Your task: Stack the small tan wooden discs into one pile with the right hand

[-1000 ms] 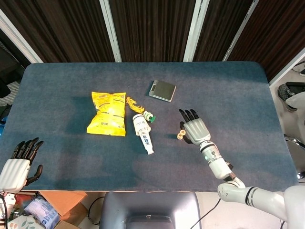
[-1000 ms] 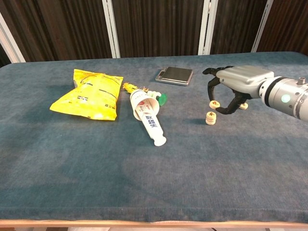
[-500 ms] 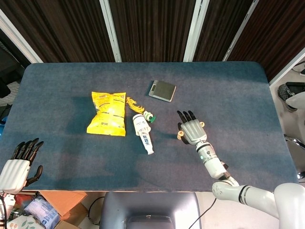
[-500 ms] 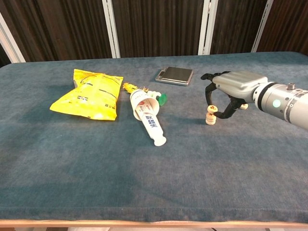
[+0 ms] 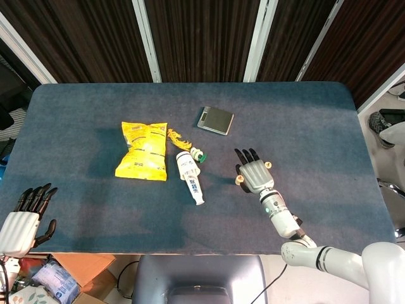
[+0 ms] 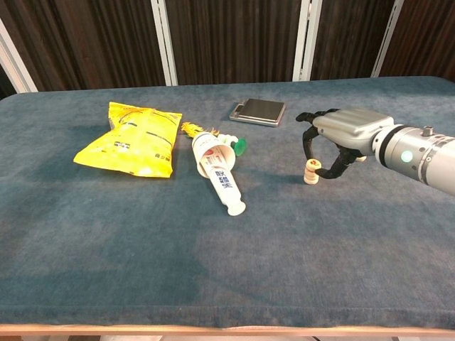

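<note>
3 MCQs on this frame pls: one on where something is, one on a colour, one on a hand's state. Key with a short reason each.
1. Where does the pile of small tan wooden discs stand?
A. on the yellow snack bag
B. on the blue table, under the right hand's fingers
C. on the flat grey device

2. What colour is the cap lying beside the white tube's wide end?
A. green
B. red
C. black

3. How is the left hand?
A. holding a disc
B. pressing on the bag
C. holding nothing, at the table's near left corner

Key: 1 B, the chest view shows the pile on the blue table between the curled fingers of the right hand. 2 A, the green cap sits by the tube. 3 C, the head view shows it far from the yellow snack bag and flat grey device, with nothing in it.
</note>
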`<state>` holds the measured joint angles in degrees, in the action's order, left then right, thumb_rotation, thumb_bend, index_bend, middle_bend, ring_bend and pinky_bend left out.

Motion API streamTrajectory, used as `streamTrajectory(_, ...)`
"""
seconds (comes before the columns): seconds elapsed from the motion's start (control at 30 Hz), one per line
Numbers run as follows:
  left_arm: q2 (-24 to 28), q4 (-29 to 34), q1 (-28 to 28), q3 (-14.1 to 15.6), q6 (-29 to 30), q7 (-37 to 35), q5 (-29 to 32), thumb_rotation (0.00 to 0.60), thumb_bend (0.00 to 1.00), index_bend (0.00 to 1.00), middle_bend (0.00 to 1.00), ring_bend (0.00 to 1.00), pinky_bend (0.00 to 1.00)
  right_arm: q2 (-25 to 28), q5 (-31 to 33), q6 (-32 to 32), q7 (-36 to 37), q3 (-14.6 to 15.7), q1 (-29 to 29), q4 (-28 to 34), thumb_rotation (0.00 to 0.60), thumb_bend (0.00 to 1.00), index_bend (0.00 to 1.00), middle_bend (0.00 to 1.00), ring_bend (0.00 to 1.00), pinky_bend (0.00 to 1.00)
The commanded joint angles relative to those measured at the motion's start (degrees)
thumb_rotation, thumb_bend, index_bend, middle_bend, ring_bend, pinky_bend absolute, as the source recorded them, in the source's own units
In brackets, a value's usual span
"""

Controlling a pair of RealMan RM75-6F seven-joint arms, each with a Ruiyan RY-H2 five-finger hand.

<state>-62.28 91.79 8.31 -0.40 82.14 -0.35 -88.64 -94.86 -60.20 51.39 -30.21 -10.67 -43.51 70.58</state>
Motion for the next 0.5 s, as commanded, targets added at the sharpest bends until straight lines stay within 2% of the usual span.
streamTrajectory(0.03,0.0,-0.05,0.03,-0.04,-0.02,-0.04,0.01,0.6,0.51,0.0,0.0,0.0,0.04,0.09,0.07,-0.03,-0.12,0.18,-0.07,0.12,0.6,0.48,0.56,0.04,0.0,0.0)
streamTrajectory(0.5,0.09,-0.16,-0.09,-0.07,0.17,-0.24,0.01,0.6,0.51,0.0,0.0,0.0,0.04,2.5,-0.01,2.12,1.83,0.46,1.4,-0.05,0.6,0.48,0.48,0.04,0.0,0.0)
